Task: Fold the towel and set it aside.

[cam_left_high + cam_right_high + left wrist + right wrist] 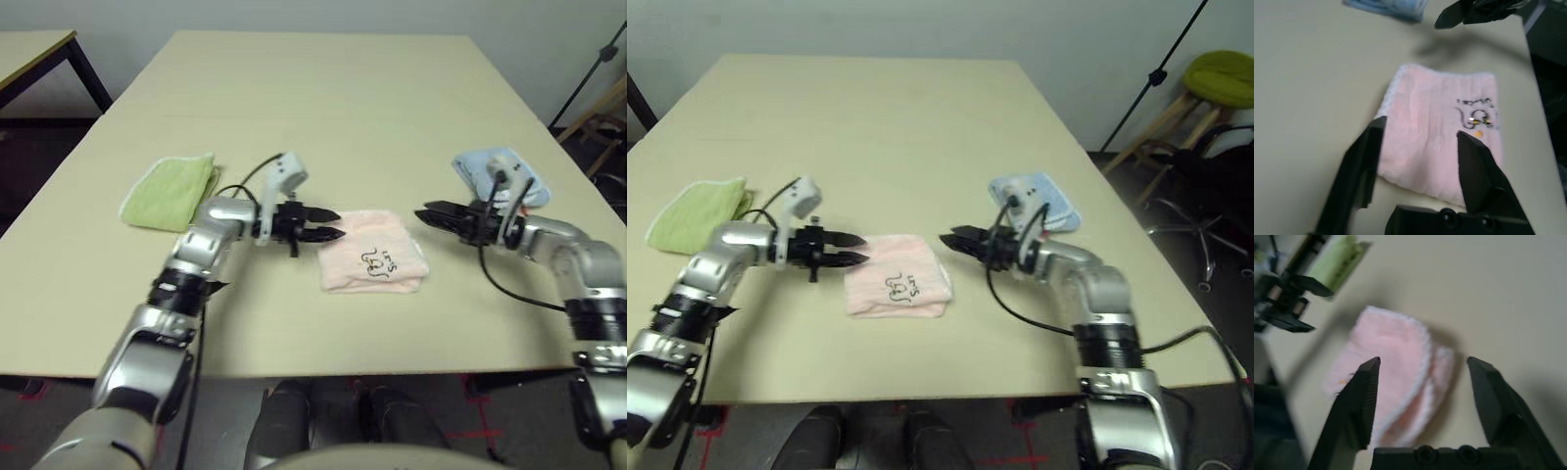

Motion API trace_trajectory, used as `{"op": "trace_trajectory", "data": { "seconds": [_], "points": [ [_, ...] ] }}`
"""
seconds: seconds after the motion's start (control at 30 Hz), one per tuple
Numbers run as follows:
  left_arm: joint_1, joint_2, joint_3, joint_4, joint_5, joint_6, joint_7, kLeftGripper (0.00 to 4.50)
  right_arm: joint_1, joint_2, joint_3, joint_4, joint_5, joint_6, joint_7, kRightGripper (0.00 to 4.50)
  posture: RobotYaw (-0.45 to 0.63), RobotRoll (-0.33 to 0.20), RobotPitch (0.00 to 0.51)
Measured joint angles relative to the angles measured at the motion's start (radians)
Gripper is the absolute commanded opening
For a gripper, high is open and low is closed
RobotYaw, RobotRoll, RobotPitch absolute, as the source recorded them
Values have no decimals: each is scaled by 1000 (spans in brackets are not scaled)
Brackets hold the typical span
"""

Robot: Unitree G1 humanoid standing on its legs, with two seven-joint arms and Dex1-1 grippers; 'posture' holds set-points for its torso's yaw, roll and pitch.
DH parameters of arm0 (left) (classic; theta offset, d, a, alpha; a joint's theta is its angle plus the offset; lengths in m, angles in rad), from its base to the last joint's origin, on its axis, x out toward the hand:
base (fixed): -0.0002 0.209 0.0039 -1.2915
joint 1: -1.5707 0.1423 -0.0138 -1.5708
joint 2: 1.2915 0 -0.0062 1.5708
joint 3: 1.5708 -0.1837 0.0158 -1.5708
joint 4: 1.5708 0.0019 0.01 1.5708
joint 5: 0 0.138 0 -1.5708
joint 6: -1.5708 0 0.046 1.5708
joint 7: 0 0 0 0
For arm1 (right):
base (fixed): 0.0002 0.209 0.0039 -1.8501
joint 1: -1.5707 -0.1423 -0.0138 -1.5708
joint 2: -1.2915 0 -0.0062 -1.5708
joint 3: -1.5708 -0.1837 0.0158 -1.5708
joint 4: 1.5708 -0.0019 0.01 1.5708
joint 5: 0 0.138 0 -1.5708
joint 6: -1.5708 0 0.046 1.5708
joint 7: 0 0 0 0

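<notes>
Both sets of jaws stand spread and hold nothing: the left gripper [331,223] hangs just left of the towel [373,252] with its black fingers [1364,169] parted and pointing right toward the towel's left edge, and the right gripper [428,213] hangs off the towel's right side, apart from it, its fingers [1359,401] likewise parted and pointing left. Going from left to right across the table [323,108]: a small yellow-green folded cloth [169,191] lies near the left edge, a little farther back than the towel; next comes the left arm's silver forearm with a white block at its wrist and a black cable looping past the cloth; then the towel itself, folded into a compact pink rectangle lying flat on the table between the two grippers, toward the near edge. Its dark embroidered motif [379,261] faces up on the right part of the top face, and white bobbled edging shows along its folded layers in the wrist views. Neither gripper touches it. To the right of the towel sits the right gripper, and behind that wrist, farther back and close to the table's right edge, lies a small light-blue folded cloth [500,174]. Beyond the table's right side a chair with a green seat [1221,73] stands on the floor.
</notes>
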Motion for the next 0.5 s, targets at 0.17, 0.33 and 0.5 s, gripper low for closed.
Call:
{"op": "trace_trajectory", "data": {
  "seconds": [0.17, 0.33, 0.5],
  "points": [
    [99, 73, 81, -100, -121, 41, -71, 4485, -67, -38, 73, 111, -2, 218, -13, 4500, 128, 0, 98],
    [160, 92, 112, -148, -178, 38, -103, 4485, -113, 4, 141, 180, -13, 306, -35, 4500, 148, 0, 93],
    [193, 86, 120, -170, -206, 21, -106, 4485, -138, 80, 164, 218, -34, 310, -70, 4500, 153, 0, 94]
  ]
}}
